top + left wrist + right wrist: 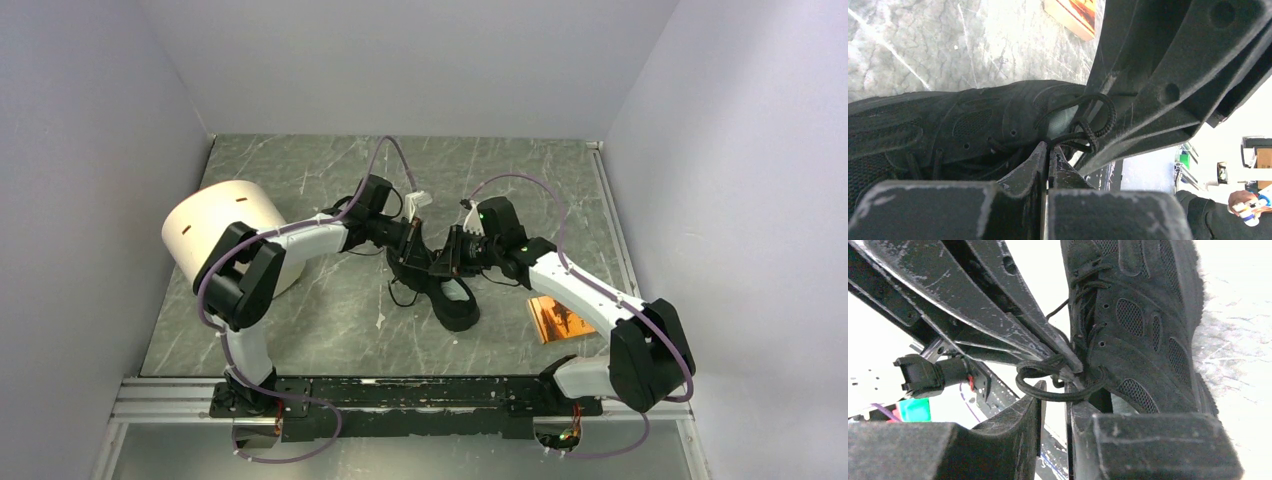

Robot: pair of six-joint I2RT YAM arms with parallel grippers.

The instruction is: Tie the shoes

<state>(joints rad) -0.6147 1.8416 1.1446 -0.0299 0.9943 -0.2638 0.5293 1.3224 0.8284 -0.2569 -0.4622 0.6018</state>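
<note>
While your left gripper (1048, 146) pinches the black lace (1106, 119), seat the loop (1021, 384) at lower centre fully inside the right gripper (1054, 396), nearly closed, hold unclear, before pulling.

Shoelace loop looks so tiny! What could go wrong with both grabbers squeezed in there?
1. The loop is thin and lies right at the right gripper tips, so it could slip out when the jaws close.
2. The left gripper is shut and seems to pinch the same loop; the crowded grippers might bump.
3. A hard pull could drag the shoe, since nothing seems to pin it down.
</note>
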